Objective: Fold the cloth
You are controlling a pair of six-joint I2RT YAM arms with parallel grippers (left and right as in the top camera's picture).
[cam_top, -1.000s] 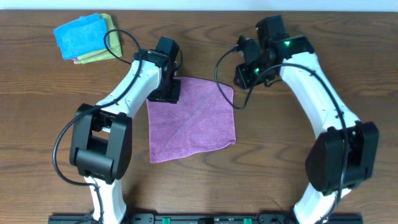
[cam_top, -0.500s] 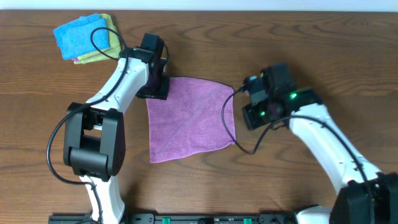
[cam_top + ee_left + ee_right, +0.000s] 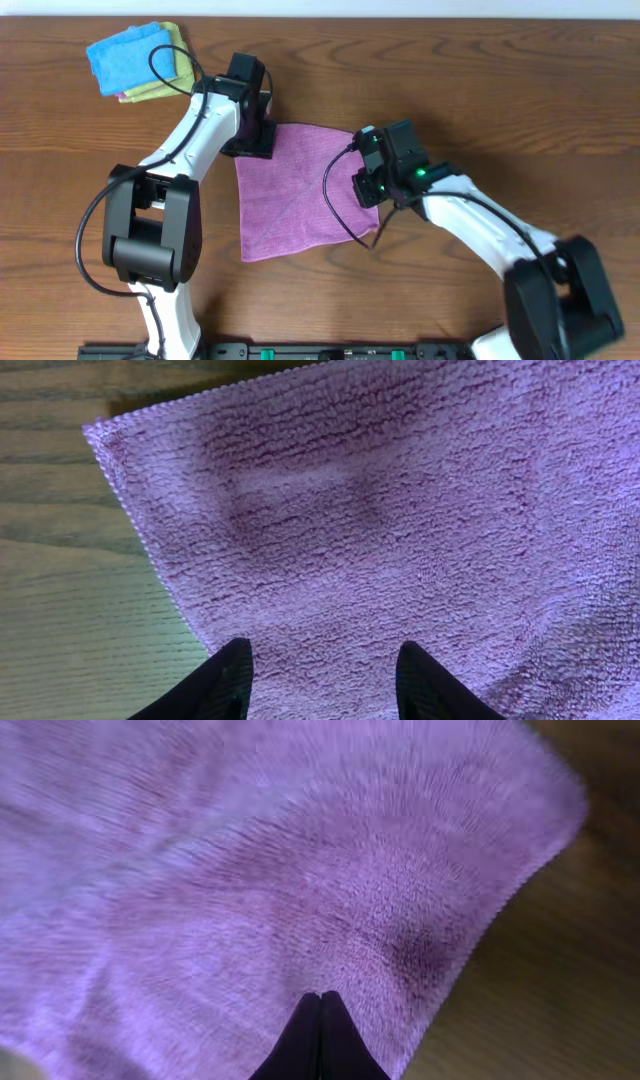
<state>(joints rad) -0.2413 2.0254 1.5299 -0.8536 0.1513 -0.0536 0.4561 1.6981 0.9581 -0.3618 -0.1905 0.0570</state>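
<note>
The purple cloth lies spread flat on the wooden table, with a faint diagonal crease across it. My left gripper hovers over its far left corner. In the left wrist view that gripper stands open, its dark fingertips apart above the cloth, with nothing pinched. My right gripper sits at the cloth's right edge. In the right wrist view it is shut tip to tip just over the cloth, near a corner, and no fold shows between the tips.
A bright blue cloth lies on a yellow-green one at the far left of the table. Both arms' black cables loop above the surface. Bare wood surrounds the purple cloth.
My right arm has swung from the far right down and left to the cloth's right edge, and its jaws have shut. The left gripper has shifted slightly left and far, opening a little.
</note>
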